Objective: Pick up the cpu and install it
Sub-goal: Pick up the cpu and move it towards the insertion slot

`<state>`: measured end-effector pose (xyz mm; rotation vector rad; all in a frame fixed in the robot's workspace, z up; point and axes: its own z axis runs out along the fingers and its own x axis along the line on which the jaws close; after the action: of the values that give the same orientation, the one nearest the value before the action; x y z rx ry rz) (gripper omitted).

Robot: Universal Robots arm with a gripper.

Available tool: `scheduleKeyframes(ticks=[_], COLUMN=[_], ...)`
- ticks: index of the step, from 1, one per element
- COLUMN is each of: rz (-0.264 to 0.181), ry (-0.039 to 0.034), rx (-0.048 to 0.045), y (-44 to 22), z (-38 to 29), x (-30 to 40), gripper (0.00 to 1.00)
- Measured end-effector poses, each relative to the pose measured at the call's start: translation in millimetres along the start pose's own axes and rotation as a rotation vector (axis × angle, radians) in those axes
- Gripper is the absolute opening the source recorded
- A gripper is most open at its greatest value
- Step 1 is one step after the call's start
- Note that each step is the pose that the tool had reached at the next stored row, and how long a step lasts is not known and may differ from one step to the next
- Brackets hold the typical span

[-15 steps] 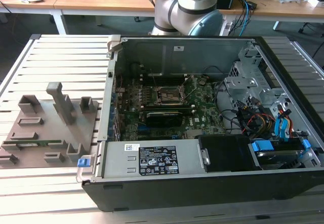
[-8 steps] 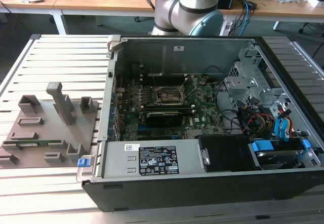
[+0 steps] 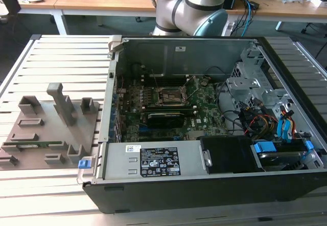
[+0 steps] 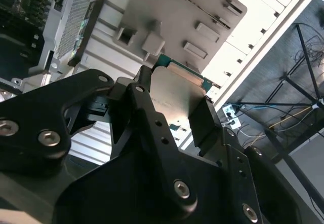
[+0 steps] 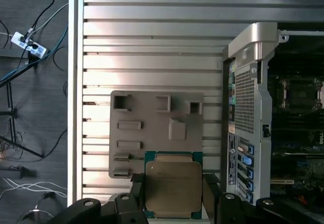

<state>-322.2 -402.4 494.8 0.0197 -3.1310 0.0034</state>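
My gripper (image 5: 173, 179) is closed on the cpu (image 5: 173, 191). One dark finger (image 5: 137, 198) presses against one edge of the chip and the other finger against the opposite edge, so the jaws stand only as far apart as the chip is wide. The silvery-grey metal top with its green rim faces the first wrist view. In the second wrist view the same chip (image 4: 172, 102) sits clamped between the black fingertips of the gripper (image 4: 175, 89), its green edge showing beyond them.

Past the cpu lies the grey plastic tray (image 5: 152, 112) with its slots and posts. It rests flat on the slatted metal worktop (image 5: 152, 41), and the chip overlaps one edge of it in both wrist views.

Beside the tray stands the open computer case (image 5: 253, 82). In the exterior view the tray (image 3: 36, 134) is at the exterior view's left of the case (image 3: 204, 185). The motherboard socket (image 3: 171, 97) lies inside the case, and my arm (image 3: 191, 6) rises behind it.
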Motion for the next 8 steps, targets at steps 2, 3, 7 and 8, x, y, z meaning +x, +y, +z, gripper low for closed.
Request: scheduleKeyframes(ticks=[2, 3, 7, 8], rz=[0.000, 0.000, 0.000, 0.000], ry=[0.0009, 0.0012, 0.0022, 0.0023], rx=[0.0015, 0.0021, 0.0034, 0.0036], y=[1.2, 1.6, 2.9, 3.3], z=[7.2, 9.4, 23.3, 29.2], x=[-18.5, -24.4, -60.2, -75.1], gripper=[0.55, 0.55, 0.55, 0.55])
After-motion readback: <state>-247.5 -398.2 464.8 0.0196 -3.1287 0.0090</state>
